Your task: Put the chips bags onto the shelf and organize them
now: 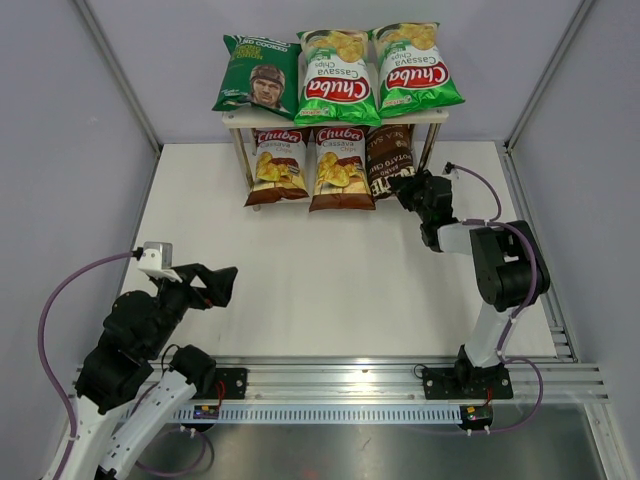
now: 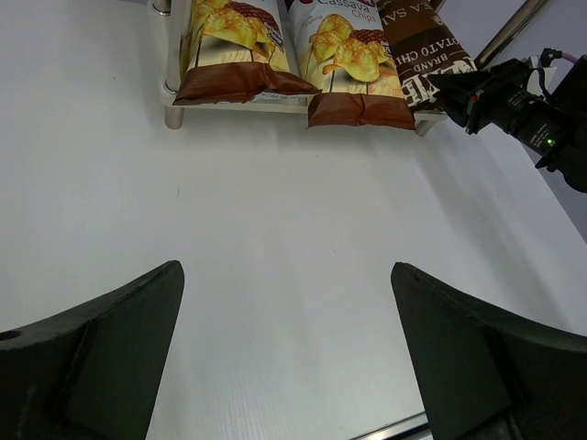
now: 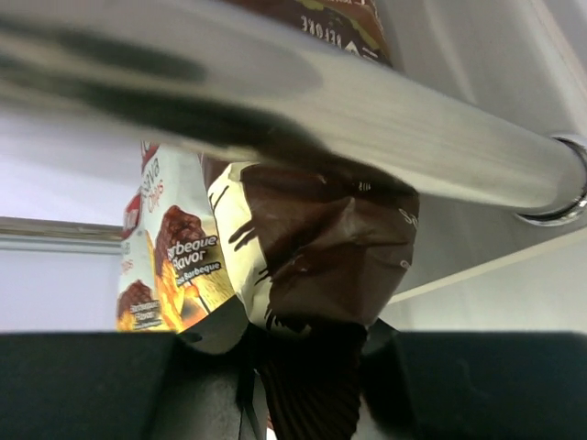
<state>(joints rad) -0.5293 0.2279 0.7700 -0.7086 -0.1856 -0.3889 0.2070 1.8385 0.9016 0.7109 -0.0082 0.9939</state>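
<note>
The shelf (image 1: 239, 117) stands at the table's far side. Its top board carries a dark green bag with a man's face (image 1: 258, 75) and two bright green Chuba bags (image 1: 337, 75) (image 1: 415, 68). On the lower board lie two brown-and-white Chuba bags (image 1: 279, 158) (image 1: 339, 165), and at the right a dark brown bag (image 1: 388, 160). My right gripper (image 1: 408, 185) is shut on the crimped near end of that dark brown bag (image 3: 321, 238), just under a shelf rail (image 3: 367, 119). My left gripper (image 2: 286, 268) hangs open over bare table at the near left, far from the shelf.
Grey walls and slanted metal frame posts (image 1: 120, 75) enclose the white table (image 1: 300, 270). An aluminium rail (image 1: 350, 380) with both arm bases runs along the near edge. The right arm (image 1: 505, 265) stretches from there towards the shelf's right leg (image 1: 430, 145).
</note>
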